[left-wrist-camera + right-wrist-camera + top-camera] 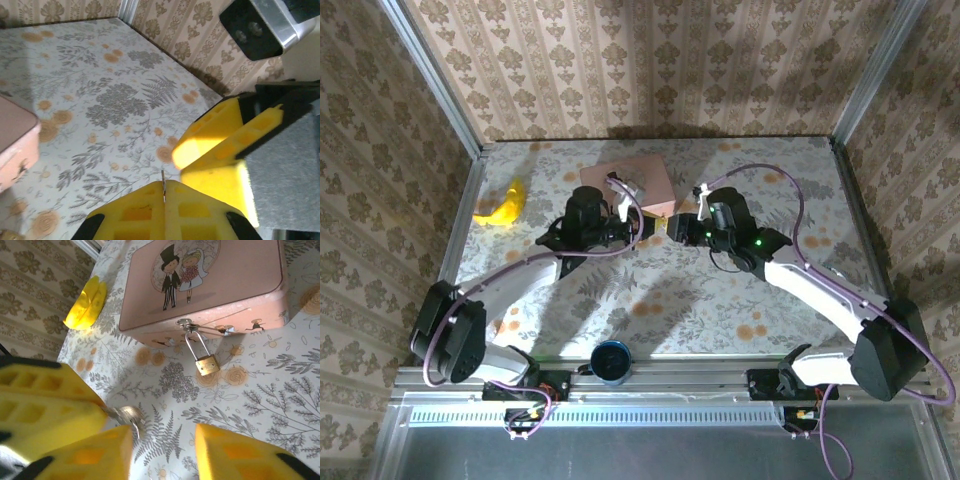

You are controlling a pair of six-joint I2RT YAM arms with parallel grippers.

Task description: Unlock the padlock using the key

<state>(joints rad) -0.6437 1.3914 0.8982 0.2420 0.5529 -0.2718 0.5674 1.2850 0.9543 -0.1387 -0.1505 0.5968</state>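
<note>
Where the arms are bolted on, a dark blue cup [612, 361] sits on the rail between their bases. Both arms reach out over the flowery table [720, 310] and meet near its middle, tip to tip.

The left gripper [164, 189] is pressed together on the key [127, 416]. From the left wrist, the key looks like a thin line sticking up between the two yellow fingers [140, 215]. From the right wrist, you can see its round silver head poking out of the left gripper.

The right gripper [162, 442] is spread, with a clear gap between its two sides. The key is just beside that gap. I cannot tell if the key touches the right gripper.

A bit past the grippers, the padlock [206, 363] lies on the table, right in front of the pink box [210, 285]. It is small and brass colored. Its thin loop goes through the clasp [184, 324] on the front of the box, and the loop looks shut. The box has a bride and groom on its lid.

Farther off to the left, a banana [505, 205] lies near the table's left edge, well apart from the box. Patterned walls [650, 60] stand behind it all.
</note>
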